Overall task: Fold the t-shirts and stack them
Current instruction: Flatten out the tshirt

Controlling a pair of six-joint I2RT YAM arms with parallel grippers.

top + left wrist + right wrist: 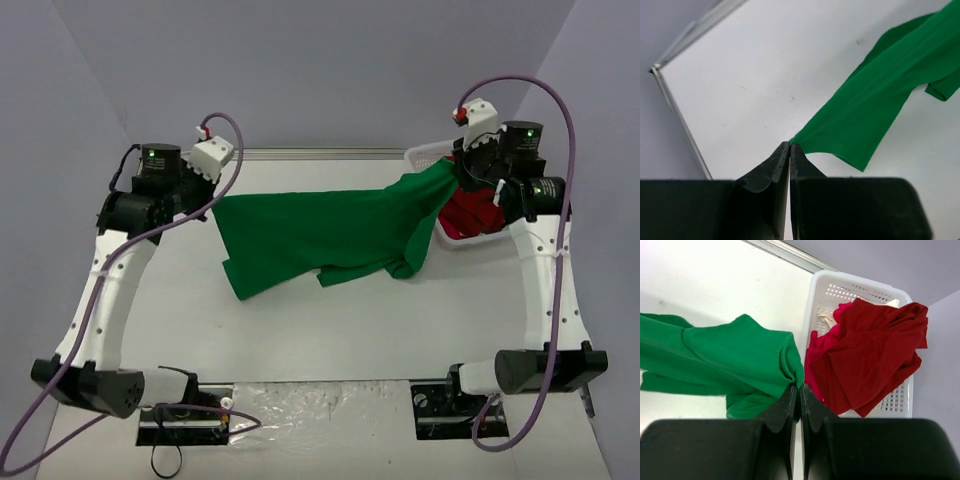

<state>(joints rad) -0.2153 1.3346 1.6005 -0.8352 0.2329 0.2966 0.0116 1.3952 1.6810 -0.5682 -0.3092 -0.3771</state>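
Observation:
A bright green t-shirt (320, 235) hangs stretched across the back of the table between my two arms. My left gripper (790, 145) is shut on its left corner (805, 137), and the cloth (880, 105) runs away to the upper right. My right gripper (800, 386) is shut on a bunched edge of the green t-shirt (740, 355) just left of the basket. A deep red t-shirt (870, 352) lies crumpled in the white lattice basket (825, 285); in the top view it shows as red cloth (470, 215) under my right arm.
The white basket (425, 155) stands at the back right corner against the wall. A metal rail (320, 153) runs along the table's far edge. Both arm bases (480, 385) and cables sit at the near edge.

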